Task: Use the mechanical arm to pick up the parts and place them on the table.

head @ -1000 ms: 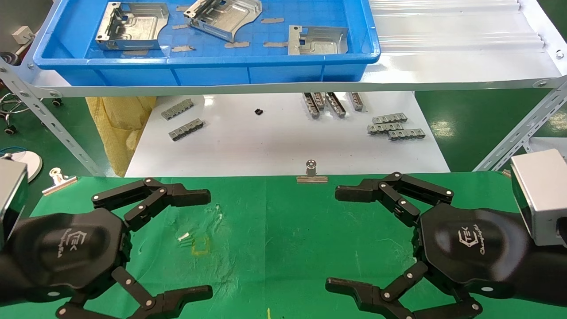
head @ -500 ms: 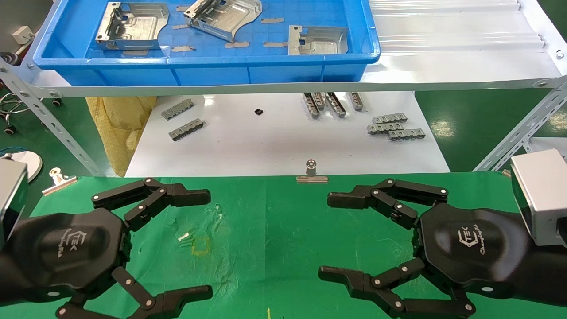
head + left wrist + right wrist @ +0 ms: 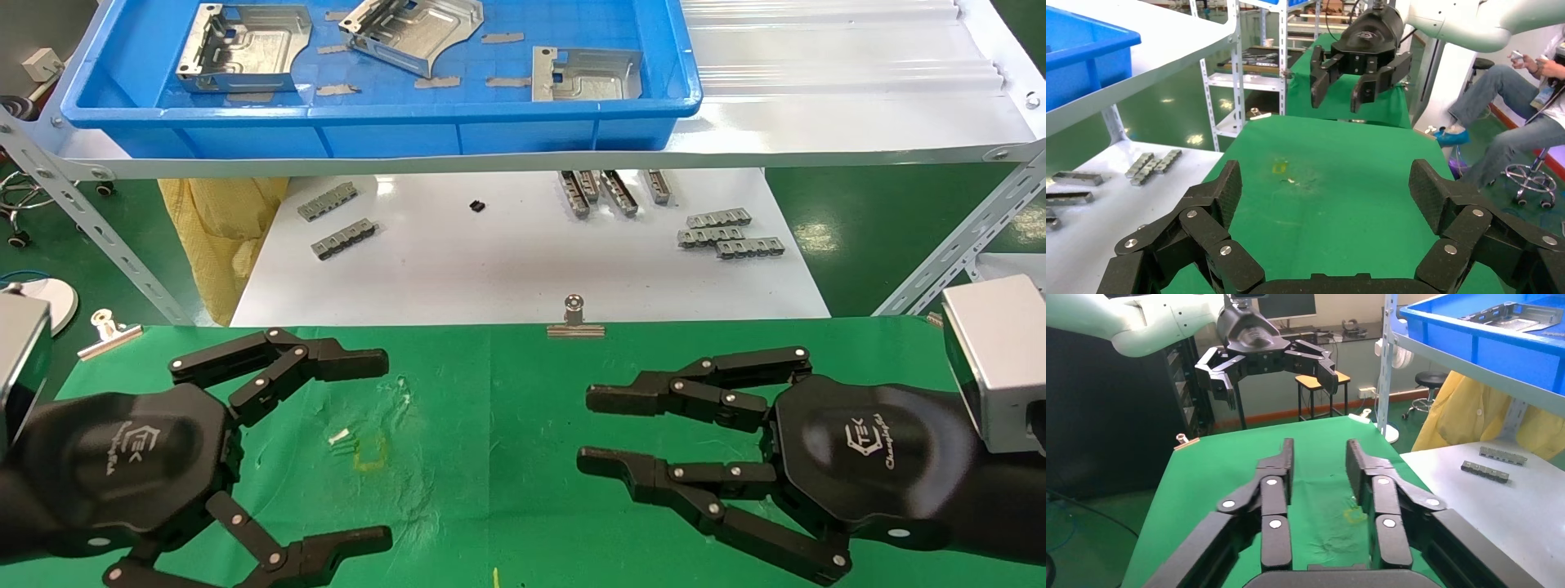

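Three silvery stamped parts [image 3: 241, 45] [image 3: 413, 24] [image 3: 584, 75] lie in the blue tray [image 3: 368, 135] on the raised shelf, far from both grippers. One part [image 3: 1511, 312] shows over the tray rim in the right wrist view. Both grippers hover well above the green-clothed table [image 3: 490, 408]. The left gripper [image 3: 384, 449] [image 3: 1324, 184] is wide open and empty at the left. The right gripper [image 3: 586, 430] [image 3: 1319, 450] at the right has its fingers drawn close but still apart, with nothing between them.
Below the shelf, a white board [image 3: 507, 261] carries several small grey slotted bars [image 3: 727, 233]. A binder clip [image 3: 575, 318] pins the cloth's far edge. Slanted shelf struts [image 3: 98, 237] [image 3: 964, 245] stand at both sides. A seated person [image 3: 1517, 104] is beyond the table.
The right gripper's fingers have swung inward from wide open to a narrow gap. The left gripper and the parts have not moved.
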`<action>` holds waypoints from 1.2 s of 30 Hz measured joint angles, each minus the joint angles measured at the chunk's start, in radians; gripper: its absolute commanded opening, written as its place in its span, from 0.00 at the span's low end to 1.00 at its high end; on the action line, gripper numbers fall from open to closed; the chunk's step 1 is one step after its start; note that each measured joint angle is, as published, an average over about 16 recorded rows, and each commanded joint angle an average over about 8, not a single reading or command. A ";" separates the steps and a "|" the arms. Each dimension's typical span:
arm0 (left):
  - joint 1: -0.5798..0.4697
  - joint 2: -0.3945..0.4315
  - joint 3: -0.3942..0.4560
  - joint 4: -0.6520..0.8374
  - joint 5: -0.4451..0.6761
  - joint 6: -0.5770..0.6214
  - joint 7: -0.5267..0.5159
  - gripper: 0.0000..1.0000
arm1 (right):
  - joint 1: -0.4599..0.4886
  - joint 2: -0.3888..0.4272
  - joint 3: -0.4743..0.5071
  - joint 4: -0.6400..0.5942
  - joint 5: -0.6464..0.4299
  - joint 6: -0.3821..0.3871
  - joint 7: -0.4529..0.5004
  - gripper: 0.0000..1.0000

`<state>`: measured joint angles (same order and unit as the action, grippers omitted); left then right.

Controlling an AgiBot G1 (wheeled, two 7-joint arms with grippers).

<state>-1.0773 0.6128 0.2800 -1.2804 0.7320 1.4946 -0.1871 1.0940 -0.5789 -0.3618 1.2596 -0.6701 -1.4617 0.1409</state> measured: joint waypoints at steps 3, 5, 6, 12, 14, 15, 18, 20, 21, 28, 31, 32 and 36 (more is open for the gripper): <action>0.000 0.000 0.000 0.000 0.000 0.000 0.000 1.00 | 0.000 0.000 0.000 0.000 0.000 0.000 0.000 0.00; -0.001 0.000 0.000 0.000 0.000 -0.001 0.000 1.00 | 0.000 0.000 0.000 0.000 0.000 0.000 0.000 0.00; -0.003 0.001 0.000 0.001 0.001 -0.002 -0.002 1.00 | 0.000 0.000 0.000 0.000 0.000 0.000 0.000 0.00; -0.061 0.023 0.009 0.020 0.021 -0.020 -0.023 1.00 | 0.000 0.000 0.000 0.000 0.000 0.000 0.000 0.00; -0.104 0.039 0.015 0.039 0.037 -0.028 -0.031 1.00 | 0.000 0.000 0.000 0.000 0.000 0.000 0.000 0.00; -0.130 0.049 0.020 0.052 0.048 -0.033 -0.036 1.00 | 0.000 0.000 0.000 0.000 0.000 0.000 0.000 0.00; -0.226 0.091 0.039 0.108 0.093 -0.055 -0.052 1.00 | 0.000 0.000 0.000 0.000 0.000 0.000 0.000 0.00; -0.306 0.130 0.059 0.165 0.137 -0.078 -0.065 1.00 | 0.000 0.000 0.000 0.000 0.000 0.000 0.000 0.00; -0.350 0.152 0.070 0.198 0.161 -0.091 -0.071 1.00 | 0.000 0.000 0.000 0.000 0.000 0.000 0.000 0.00; -0.653 0.339 0.158 0.513 0.355 -0.213 -0.071 1.00 | 0.000 0.000 0.000 0.000 0.000 0.000 0.000 0.00; -0.759 0.423 0.194 0.668 0.435 -0.292 -0.060 1.00 | 0.000 0.000 0.000 0.000 0.000 0.000 0.000 0.00; -0.790 0.450 0.205 0.718 0.459 -0.320 -0.055 1.00 | 0.000 0.000 0.000 0.000 0.000 0.000 0.000 0.00; -0.884 0.545 0.237 0.898 0.531 -0.434 -0.031 1.00 | 0.000 0.000 0.000 0.000 0.000 0.000 0.000 0.00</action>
<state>-1.9615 1.1583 0.5171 -0.3820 1.2631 1.0609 -0.2184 1.0941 -0.5789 -0.3620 1.2594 -0.6700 -1.4617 0.1408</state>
